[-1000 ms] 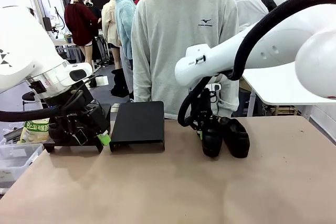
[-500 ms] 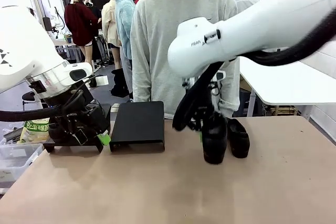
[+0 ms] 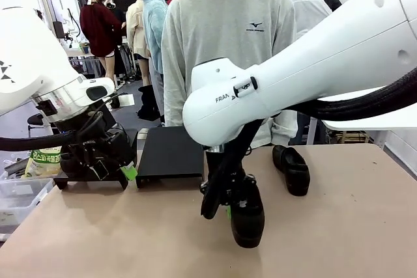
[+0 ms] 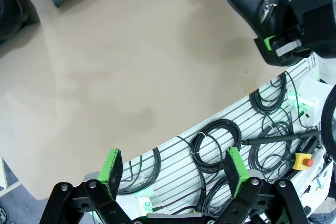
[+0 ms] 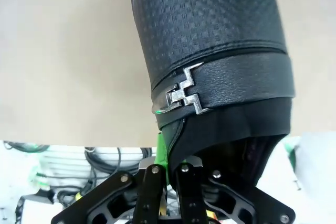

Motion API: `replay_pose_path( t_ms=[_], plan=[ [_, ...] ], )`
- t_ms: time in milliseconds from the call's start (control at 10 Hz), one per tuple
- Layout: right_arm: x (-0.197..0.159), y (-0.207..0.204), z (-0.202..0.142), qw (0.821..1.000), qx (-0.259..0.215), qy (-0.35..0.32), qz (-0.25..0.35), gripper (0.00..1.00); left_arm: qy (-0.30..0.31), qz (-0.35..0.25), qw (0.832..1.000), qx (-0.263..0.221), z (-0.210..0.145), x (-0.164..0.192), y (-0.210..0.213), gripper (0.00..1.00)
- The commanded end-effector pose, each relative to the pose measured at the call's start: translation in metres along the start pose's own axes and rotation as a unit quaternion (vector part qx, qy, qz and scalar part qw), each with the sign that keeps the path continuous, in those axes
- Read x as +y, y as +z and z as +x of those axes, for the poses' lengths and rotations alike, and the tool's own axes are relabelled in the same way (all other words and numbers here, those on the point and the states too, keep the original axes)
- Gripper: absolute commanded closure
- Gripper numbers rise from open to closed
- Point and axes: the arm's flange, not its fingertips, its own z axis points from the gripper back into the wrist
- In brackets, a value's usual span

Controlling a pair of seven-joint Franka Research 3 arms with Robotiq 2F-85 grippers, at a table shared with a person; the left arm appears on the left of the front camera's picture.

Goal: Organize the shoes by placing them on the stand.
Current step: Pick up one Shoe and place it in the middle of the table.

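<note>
Carry step: the right gripper (image 3: 229, 211) is pinched on the back rim of a shoe (image 3: 247, 224), toe-down at lower middle of the frame, so next it needs setting down on the table and letting go (left gripper (image 4: 173, 167) sits spread wide and empty, second shoe (image 3: 292, 170) waits mid-right).

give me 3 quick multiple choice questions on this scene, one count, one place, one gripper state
1. How many shoes sit on the middle black stand? A none, B one, C two
2. Where is the loose shoe? A on the stand, B on the table, right of centre, C in a person's hand
3. The right gripper is: A open, B shut on the near shoe, C shut on nothing

Answers: A, the middle stand's top is bare; B, it lies on the tabletop; B, its fingers pinch that shoe's heel rim.
</note>
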Motion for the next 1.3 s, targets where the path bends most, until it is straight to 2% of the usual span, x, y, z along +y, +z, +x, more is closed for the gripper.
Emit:
replay_pose_path(
  t_ms=[0, 300, 400, 900, 1200],
  plan=[
    [0.002, -0.011, 0.004, 0.999, 0.026, 0.022, 0.025, 1.0, -0.003, -0.009, 1.0, 0.001, 0.0, 0.001, 0.001, 0.0],
    [0.011, -0.026, 0.014, 0.997, 0.055, 0.026, 0.048, 1.0, -0.003, -0.009, 1.0, 0.001, 0.0, 0.001, 0.001, 0.0],
    [0.014, -0.03, 0.018, 0.996, 0.068, 0.029, 0.056, 0.94, -0.003, -0.009, 1.0, 0.001, 0.0, 0.001, 0.001, 0.0],
    [0.016, -0.032, 0.026, 0.994, 0.084, 0.029, 0.07, 0.0, -0.003, -0.009, 1.0, 0.001, 0.0, 0.001, 0.001, 0.0],
    [0.01, -0.025, 0.023, 0.993, 0.072, 0.033, 0.085, 0.0, -0.003, -0.009, 1.0, 0.001, 0.0, 0.001, 0.001, 0.0]
  ],
)
